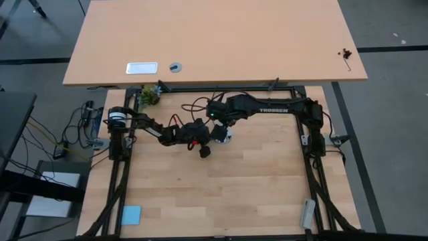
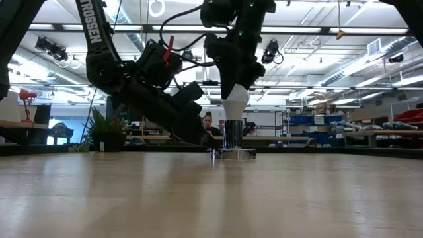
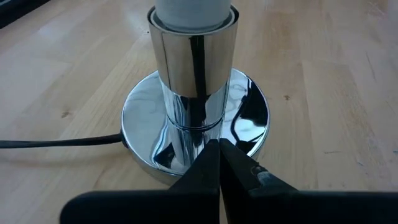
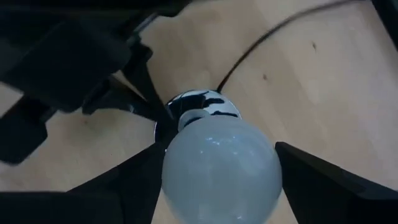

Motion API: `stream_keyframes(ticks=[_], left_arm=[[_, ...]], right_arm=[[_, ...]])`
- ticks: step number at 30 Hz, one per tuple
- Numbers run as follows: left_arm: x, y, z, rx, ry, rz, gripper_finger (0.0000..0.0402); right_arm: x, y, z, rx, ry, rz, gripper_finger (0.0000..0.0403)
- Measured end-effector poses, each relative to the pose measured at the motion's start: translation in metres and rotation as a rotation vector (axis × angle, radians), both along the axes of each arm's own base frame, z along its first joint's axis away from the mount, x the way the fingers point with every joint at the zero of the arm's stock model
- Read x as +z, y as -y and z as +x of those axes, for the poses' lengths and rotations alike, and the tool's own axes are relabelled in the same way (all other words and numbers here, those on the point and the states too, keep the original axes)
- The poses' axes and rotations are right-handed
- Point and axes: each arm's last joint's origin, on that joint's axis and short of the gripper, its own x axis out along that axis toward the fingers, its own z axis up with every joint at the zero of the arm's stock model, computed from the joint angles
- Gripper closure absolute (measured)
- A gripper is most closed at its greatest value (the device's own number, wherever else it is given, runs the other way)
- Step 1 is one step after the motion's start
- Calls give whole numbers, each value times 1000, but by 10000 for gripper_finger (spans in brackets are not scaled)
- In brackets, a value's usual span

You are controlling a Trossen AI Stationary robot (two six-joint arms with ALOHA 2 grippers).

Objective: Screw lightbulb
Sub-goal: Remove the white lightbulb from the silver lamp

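The white frosted lightbulb (image 2: 234,100) stands upright with its narrow end in the tube of the chrome socket (image 2: 232,135), whose round base disc (image 3: 255,115) lies flat on the wooden table. My right gripper (image 2: 236,80) comes down from above and is shut on the bulb's wide upper end (image 4: 221,165). My left gripper (image 3: 219,152) is shut, and its tips rest on the base disc's near rim; in the low view (image 2: 212,149) it slants down from the left. My left gripper presses its shut fingertips (image 3: 208,163) down on the rim of the socket's base disc (image 3: 186,167). It comes slanting down from the table's left. The disc lies flat on the table. My right gripper pinches the bulb's wide round top (image 4: 186,155) between its two fingers (image 4: 134,177), one on each side. The fingers point down from above. The bulb stands upright, its narrow end (image 2: 234,114) in the socket tube.
The socket's black cord (image 3: 56,142) runs off over the table toward the far left. A blue card (image 1: 132,214) lies at the near left corner. A small plant (image 1: 150,94) stands at the far left edge. A person (image 2: 209,123) sits far behind the table.
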Motion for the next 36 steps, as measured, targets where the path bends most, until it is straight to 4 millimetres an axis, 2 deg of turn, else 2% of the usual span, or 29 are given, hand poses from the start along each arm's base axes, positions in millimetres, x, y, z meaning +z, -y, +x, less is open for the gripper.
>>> stream_keyframes(ticks=[5, 13, 18, 21, 24, 29, 32, 36], left_arm=[[0, 0, 0, 0, 1, 0, 399], [0, 0, 0, 4, -1, 3, 399], [0, 0, 0, 4, -2, 4, 399], [0, 0, 0, 2, -2, 3, 399], [0, 0, 0, -1, -1, 1, 399], [0, 0, 0, -2, -1, 1, 399], [0, 0, 0, -2, -1, 1, 399], [0, 0, 0, -1, 0, 1, 399]], right_arm=[[1, 5, -2, 217, -46, -38, 126], [1, 10, -3, 700, -132, -160, 117], [3, 4, 0, 770, -148, -198, 103], [8, -4, 3, 744, -142, -214, 91], [21, -12, 7, 675, -97, -232, 82], [38, -16, 6, 300, -3, -160, 69], [38, -12, 3, 94, 30, -66, 64], [30, -6, 2, 26, 22, -46, 61]])
